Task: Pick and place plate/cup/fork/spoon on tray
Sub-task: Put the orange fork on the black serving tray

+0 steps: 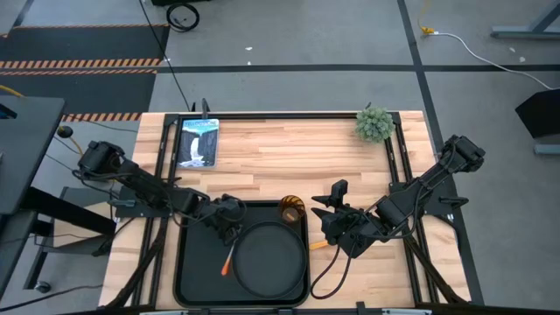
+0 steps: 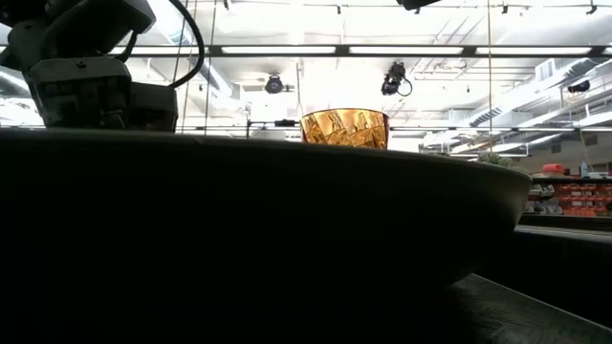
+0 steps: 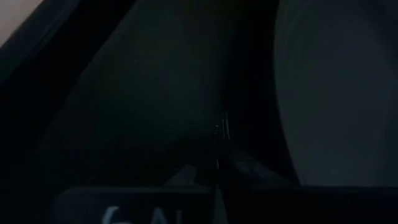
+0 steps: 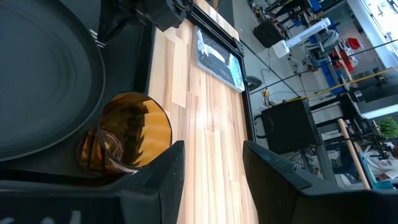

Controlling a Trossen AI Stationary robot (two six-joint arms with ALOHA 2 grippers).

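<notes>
My right gripper (image 1: 325, 207) hangs open and empty just beside the cup (image 1: 291, 209), which stands in the tray (image 1: 188, 280) near the plate (image 1: 271, 258). My left gripper (image 1: 229, 229) is over the tray; grip unclear.

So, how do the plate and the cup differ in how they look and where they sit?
The plate is matte black, wide and flat, while the cup is translucent amber, small and taller, with a faceted wall. The plate fills the tray's right half; the cup stands at the tray's far right corner, beside the plate's rim. Both are round and rest on the tray.
</notes>
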